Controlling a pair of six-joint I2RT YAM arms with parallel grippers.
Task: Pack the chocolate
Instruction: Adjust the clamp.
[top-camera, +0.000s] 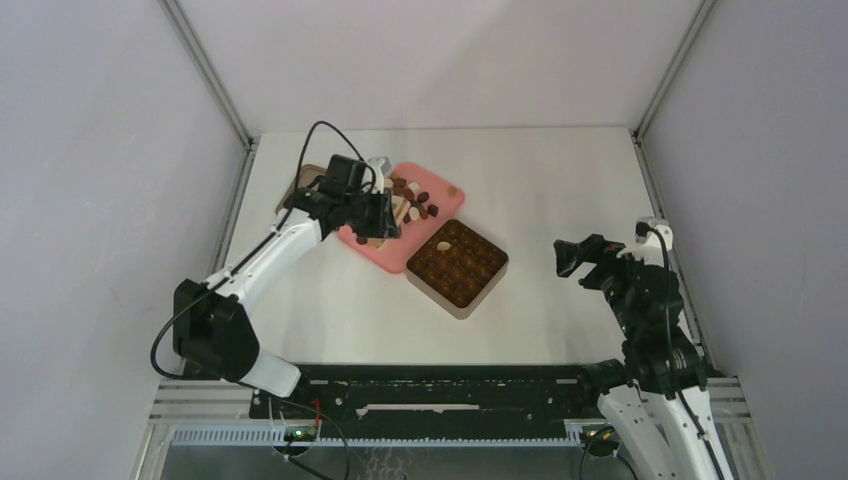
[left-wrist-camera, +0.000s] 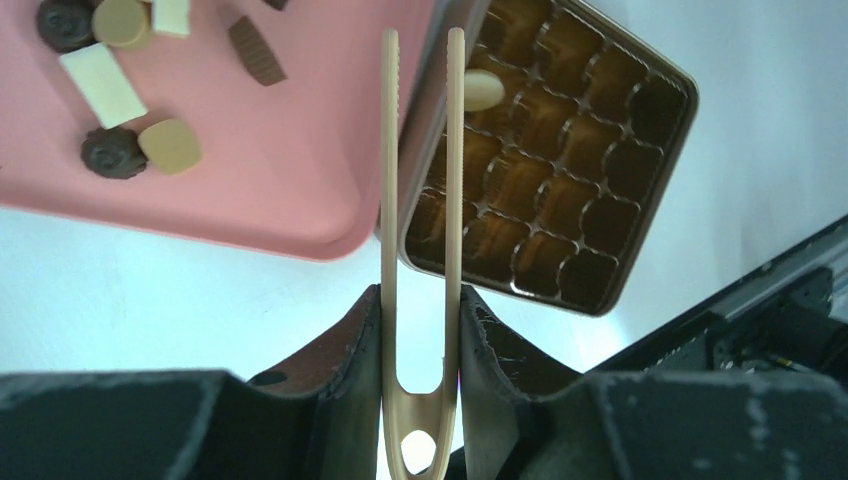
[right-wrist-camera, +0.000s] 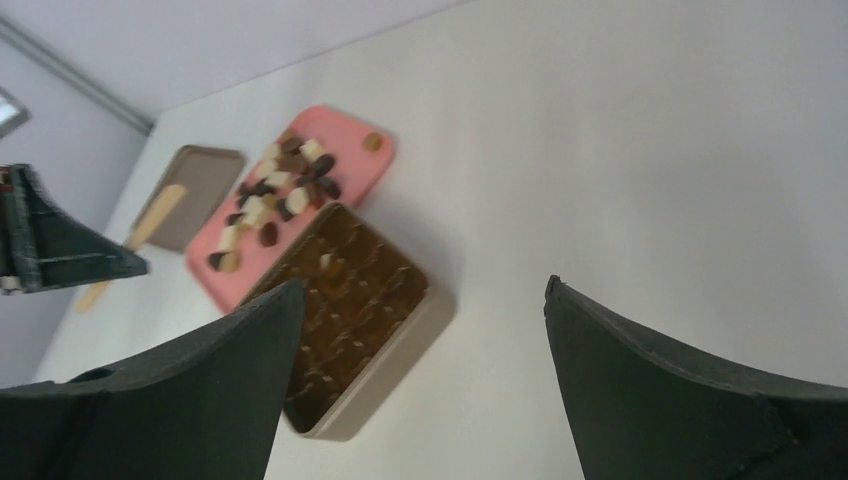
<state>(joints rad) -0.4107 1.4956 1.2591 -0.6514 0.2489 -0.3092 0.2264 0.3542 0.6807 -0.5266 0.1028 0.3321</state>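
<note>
Left gripper (left-wrist-camera: 420, 300), closest to its wrist cam, pinches thin wooden tongs (left-wrist-camera: 390, 180) near their joined end. The tong tips stand slightly apart w/ nothing btwn them. One tip sits over the pink tray (left-wrist-camera: 250, 200), the other over the tin (left-wrist-camera: 560, 180), beside a cream piece (left-wrist-camera: 483, 90) already in a cell. Rest of the chocolate (left-wrist-camera: 112, 152) lies loose on the tray, just beside the tin. Right gripper (right-wrist-camera: 422, 285) is spread wide and empty, well apart from the tin.

Risk: small rounded pieces may squirt out if squeezed off-centre, or the tips may snag the tray rim.

Top cam shows the tong tips beyond the gripper; left wrist cam shows them too. Right wrist cam best shows a tan lid (right-wrist-camera: 195, 185) beyond the tray, away from the tin.
</note>
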